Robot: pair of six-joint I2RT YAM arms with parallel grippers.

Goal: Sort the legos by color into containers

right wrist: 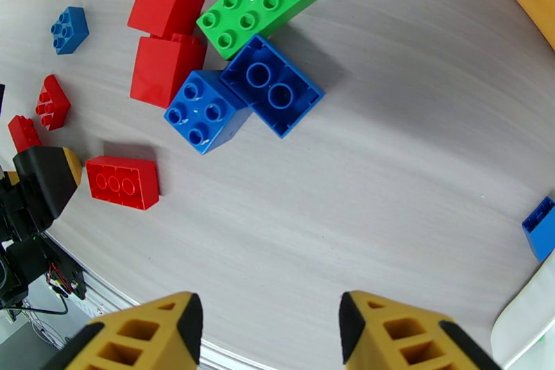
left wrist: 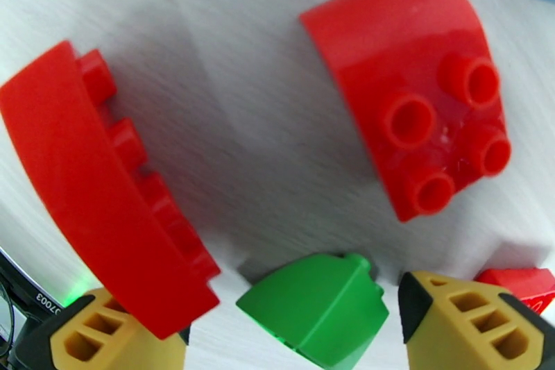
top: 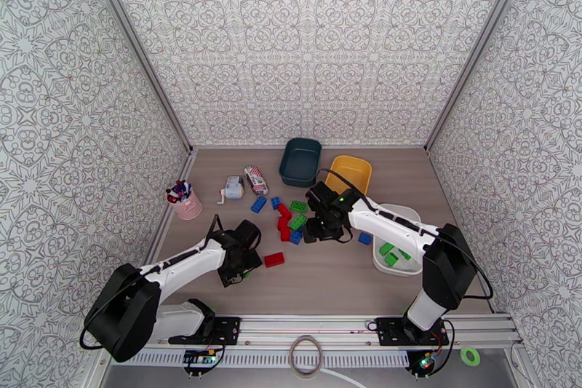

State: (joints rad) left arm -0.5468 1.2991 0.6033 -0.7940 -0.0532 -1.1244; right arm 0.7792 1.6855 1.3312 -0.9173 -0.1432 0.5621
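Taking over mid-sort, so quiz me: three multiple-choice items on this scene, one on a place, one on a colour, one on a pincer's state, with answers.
1. Green bricks already lie in which bin? A teal B yellow C white tray
2. What colour is the brick in the left pincer's gap? A blue B green C red
3. The right pincer is: A shut on a blue brick B open, empty C shut, empty
Answers: 1 C, the top view shows green in the tray. 2 B, its wrist view shows green there. 3 B, its fingers stand apart over bare table.
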